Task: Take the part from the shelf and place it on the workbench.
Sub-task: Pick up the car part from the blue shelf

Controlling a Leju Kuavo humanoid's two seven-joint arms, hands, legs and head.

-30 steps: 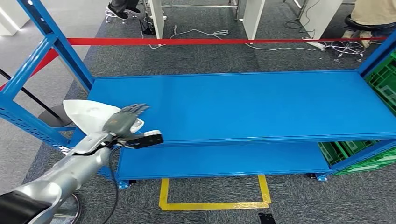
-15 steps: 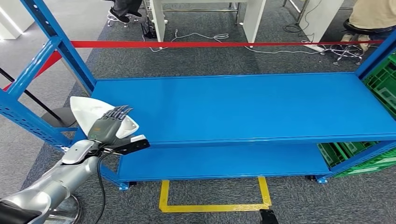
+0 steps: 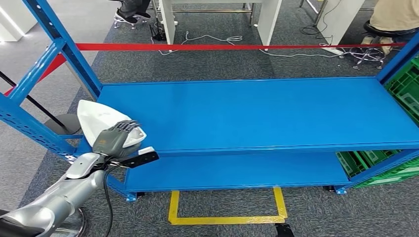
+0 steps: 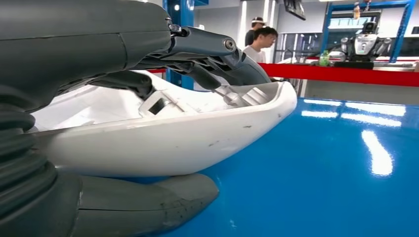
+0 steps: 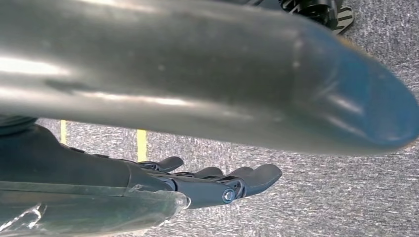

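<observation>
The white shell-shaped part (image 3: 96,118) sits at the left front corner of the blue shelf (image 3: 257,111), overhanging its edge. My left hand (image 3: 114,139) grips the part's near end. In the left wrist view my fingers (image 4: 217,54) curl over the part's (image 4: 163,143) hollow upper side and the thumb (image 4: 148,207) lies under it, just above the glossy blue deck. My right hand (image 5: 212,185) hangs over grey carpet with its fingers stretched out and nothing in it.
A blue upright post (image 3: 59,44) stands just left of the part. A red barrier tape (image 3: 237,46) runs behind the shelf. Green crates (image 3: 405,84) sit at the right end. A lower blue deck (image 3: 237,170) and a yellow floor marking (image 3: 225,217) lie in front.
My left hand has drawn back toward me and a little left with the white part in its grip. The view has also shifted slightly.
</observation>
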